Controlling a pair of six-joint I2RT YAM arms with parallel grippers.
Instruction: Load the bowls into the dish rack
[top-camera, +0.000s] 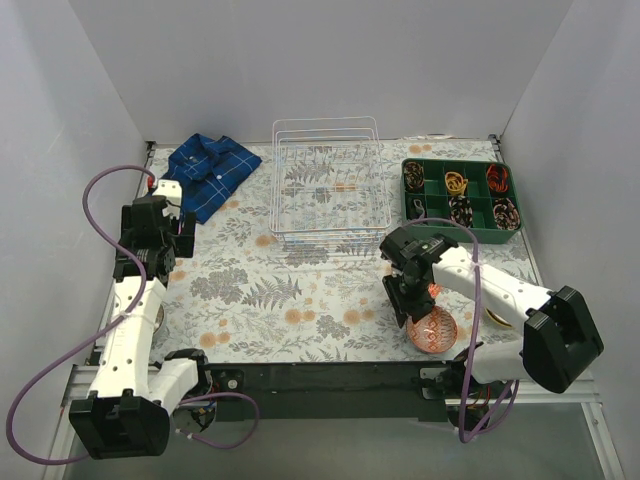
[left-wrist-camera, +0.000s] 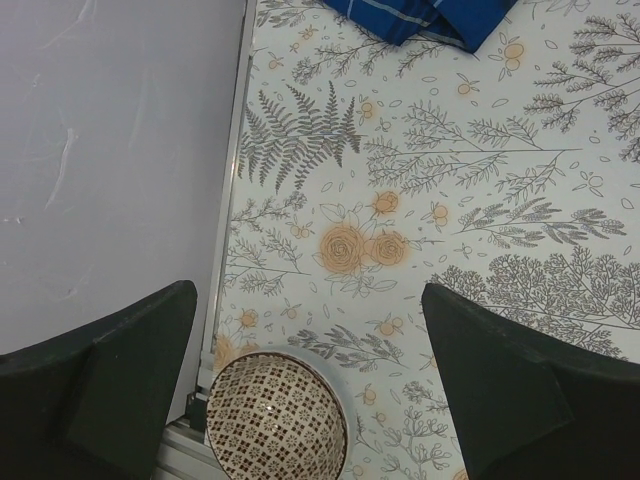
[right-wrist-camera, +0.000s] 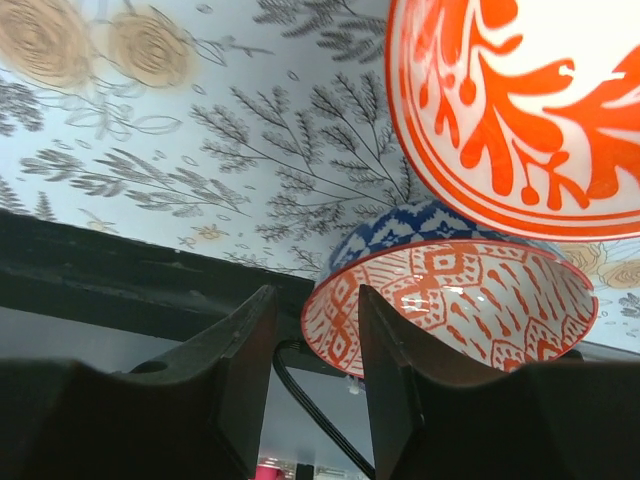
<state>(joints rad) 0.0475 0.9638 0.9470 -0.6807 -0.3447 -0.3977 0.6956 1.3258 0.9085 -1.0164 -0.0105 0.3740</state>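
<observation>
Dish rack (top-camera: 325, 238) at far centre of the floral table cover (top-camera: 300, 300), with a blue plaid shirt (top-camera: 210, 172) to its left and a green compartmented tray (top-camera: 458, 163) to its right. It is well apart from both arms.

Left gripper (left-wrist-camera: 308, 300): fingers spread wide, nothing between them, hovering over the table's left edge. Brown-checked bowl (left-wrist-camera: 278, 425) sits upright below it by that edge, untouched.

Right gripper (right-wrist-camera: 315, 300): low at the near-right edge, fingers set close with a narrow slot between them. The rim of a red lattice-patterned bowl (right-wrist-camera: 460, 295) runs into that slot. Cannot tell whether the pads press on it. This bowl has a blue-patterned outside (right-wrist-camera: 395, 228).

Orange leaf-patterned bowl (right-wrist-camera: 520, 110) fills the upper right of the right wrist view, just beside this bowl. All bowls seen lie outside the rack.
</observation>
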